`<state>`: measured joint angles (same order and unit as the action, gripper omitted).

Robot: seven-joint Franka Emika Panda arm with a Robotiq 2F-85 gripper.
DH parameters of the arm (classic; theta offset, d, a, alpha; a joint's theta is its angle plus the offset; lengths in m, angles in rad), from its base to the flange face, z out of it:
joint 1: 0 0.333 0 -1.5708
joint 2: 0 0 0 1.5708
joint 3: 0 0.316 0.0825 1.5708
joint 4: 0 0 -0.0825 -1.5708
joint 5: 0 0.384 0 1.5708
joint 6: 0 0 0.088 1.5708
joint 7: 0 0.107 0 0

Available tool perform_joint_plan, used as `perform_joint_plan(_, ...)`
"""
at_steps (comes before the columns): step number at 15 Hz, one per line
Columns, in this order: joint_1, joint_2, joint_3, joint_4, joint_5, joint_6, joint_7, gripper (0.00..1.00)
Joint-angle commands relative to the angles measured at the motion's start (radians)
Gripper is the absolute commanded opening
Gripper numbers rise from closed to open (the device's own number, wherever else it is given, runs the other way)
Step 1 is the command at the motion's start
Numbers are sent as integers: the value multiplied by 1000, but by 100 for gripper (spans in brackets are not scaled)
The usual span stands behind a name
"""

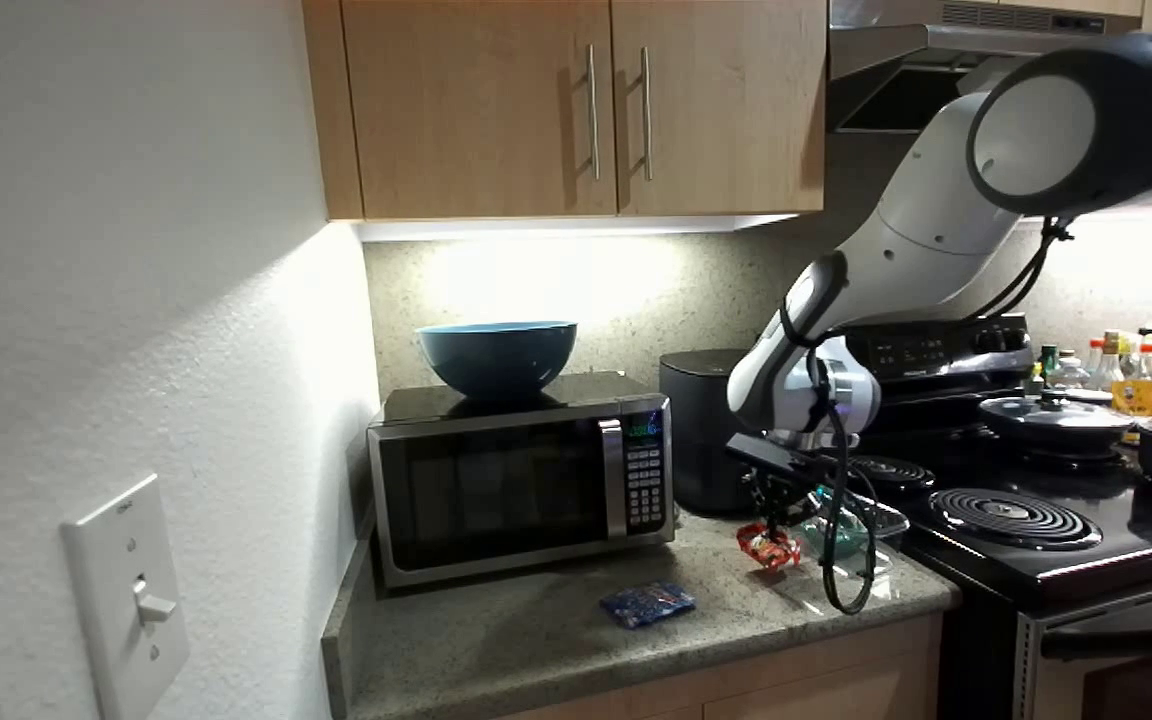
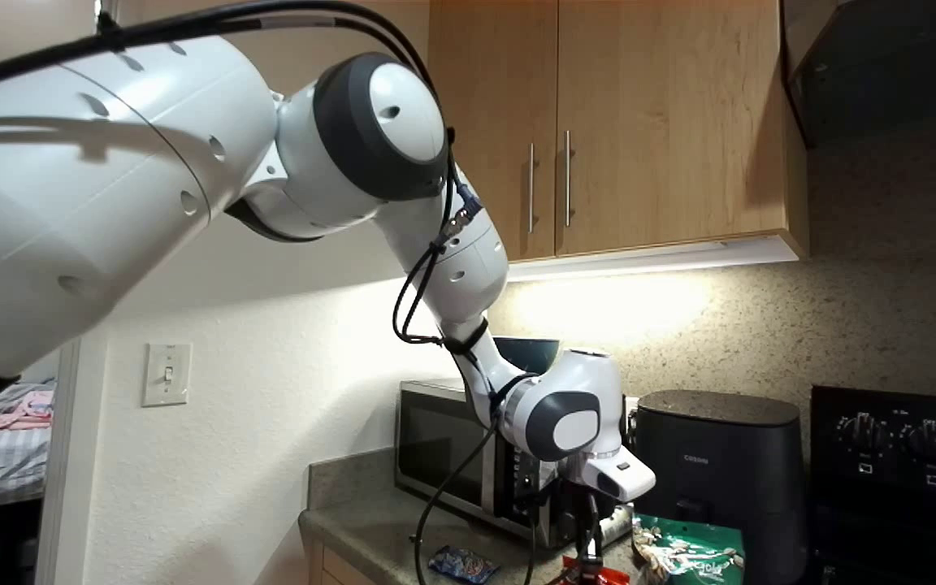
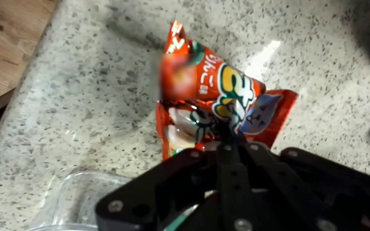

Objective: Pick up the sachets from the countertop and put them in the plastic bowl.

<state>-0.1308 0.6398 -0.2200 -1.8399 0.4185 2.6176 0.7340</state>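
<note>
My gripper (image 1: pixel 774 508) is shut on the red-orange sachet (image 1: pixel 766 548), which hangs crumpled from the fingertips, seemingly a little above the countertop (image 1: pixel 496 640). In the wrist view the fingertips (image 3: pixel 231 133) pinch the sachet's middle (image 3: pixel 210 77). A blue sachet (image 1: pixel 648 604) lies flat on the countertop in front of the microwave; it also shows in an exterior view (image 2: pixel 463 564). The clear plastic bowl (image 1: pixel 891 522) stands right beside the gripper, and its edge shows in the wrist view (image 3: pixel 85 175). A green sachet (image 2: pixel 691 552) appears to sit in the bowl, partly hidden by arm and cable.
A microwave (image 1: pixel 496 490) with an opaque blue bowl (image 1: pixel 498 358) on top stands left of the gripper. A black air fryer (image 1: pixel 701 430) is behind it. The black stove (image 1: pixel 1016 520) with pans adjoins the counter's right end. A cable (image 1: pixel 841 560) loops down beside the gripper.
</note>
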Motion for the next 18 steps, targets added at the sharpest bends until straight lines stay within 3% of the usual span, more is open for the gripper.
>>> perform_joint_plan(1,-28,-165,14,-200,54,105,-1,0)
perform_joint_plan(5,-36,-262,15,-298,72,159,-10,0)
perform_joint_plan(6,-34,-194,7,-220,46,127,8,1)
perform_joint_plan(12,-52,-251,5,-269,80,166,12,0)
perform_joint_plan(18,-55,-246,-60,-280,100,316,170,0)
